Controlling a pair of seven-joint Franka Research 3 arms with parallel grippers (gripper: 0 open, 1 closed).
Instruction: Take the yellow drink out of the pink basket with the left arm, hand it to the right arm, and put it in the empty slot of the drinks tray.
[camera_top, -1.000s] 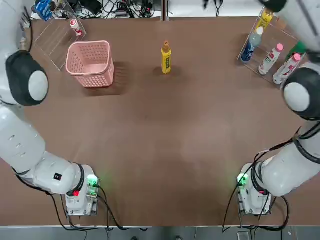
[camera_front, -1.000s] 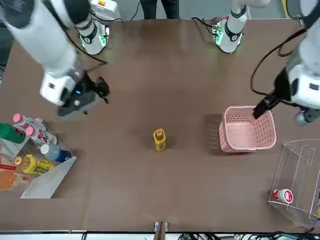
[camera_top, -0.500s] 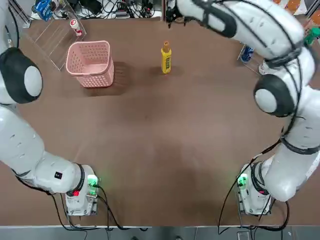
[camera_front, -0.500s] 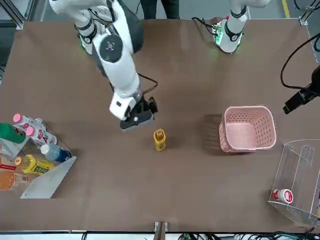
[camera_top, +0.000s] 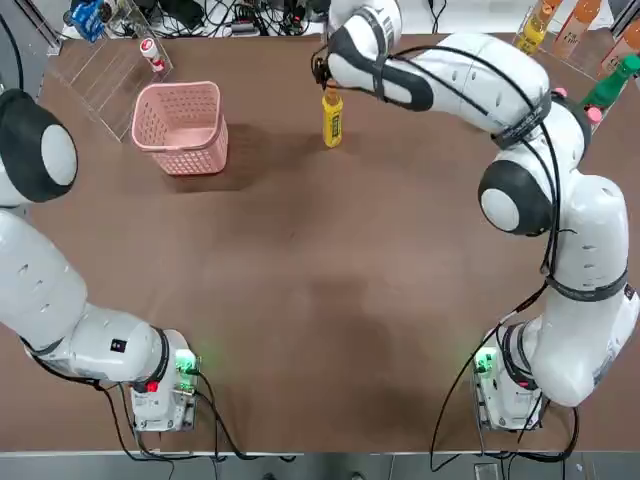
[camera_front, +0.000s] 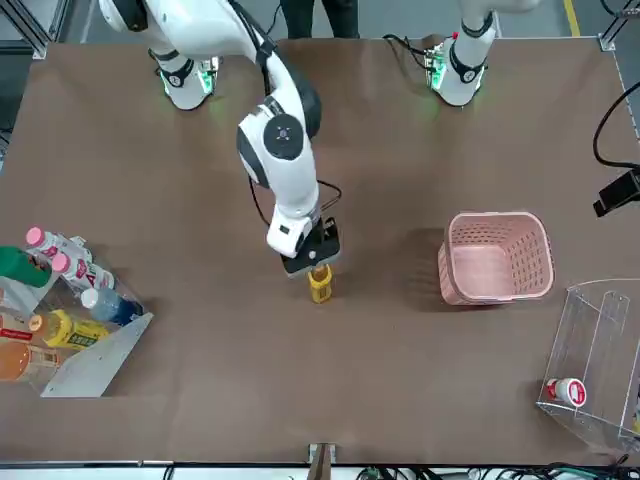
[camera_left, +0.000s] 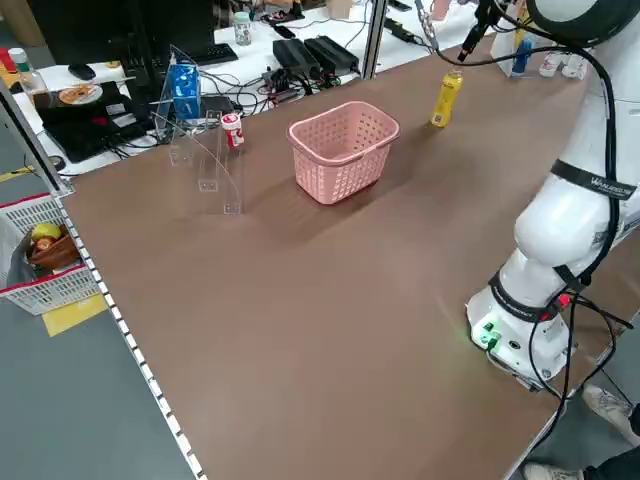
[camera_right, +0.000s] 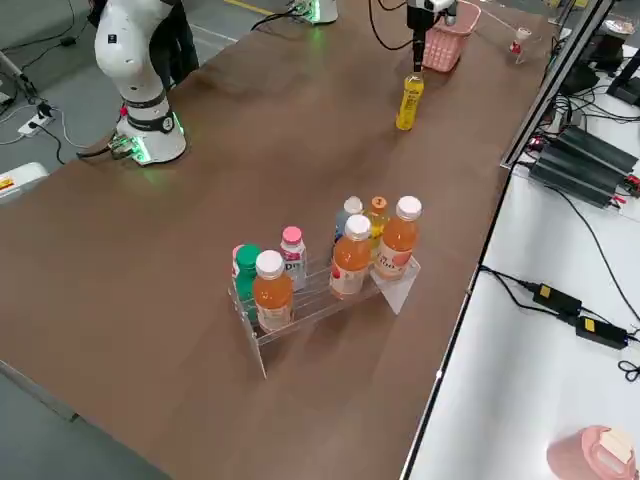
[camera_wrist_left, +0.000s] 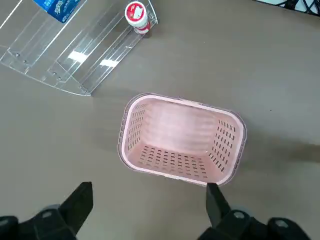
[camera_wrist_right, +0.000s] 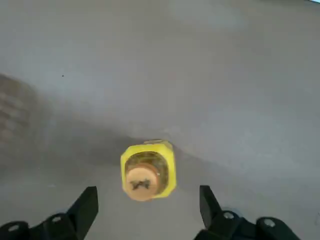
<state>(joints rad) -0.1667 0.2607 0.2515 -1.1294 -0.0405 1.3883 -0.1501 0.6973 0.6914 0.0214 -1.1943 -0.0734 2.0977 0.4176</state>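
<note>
Yellow drink (camera_top: 332, 116) stands upright on the brown bench (camera_top: 330, 300), well apart from the pink basket (camera_top: 183, 126). Right end effector (camera_front: 311, 254) hovers just above its cap, fingers spread wide with the bottle between them in the wrist view. Left end effector (camera_wrist_left: 150, 212) hangs above the basket, fingers apart and holding nothing.

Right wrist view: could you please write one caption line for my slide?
Open right gripper poised above the upright yellow drink standing on the brown table.

Yellow drink (camera_top: 332, 117) upright on table, well apart from empty pink basket (camera_top: 181, 127), drinks tray (camera_right: 320, 290) far right.
</note>
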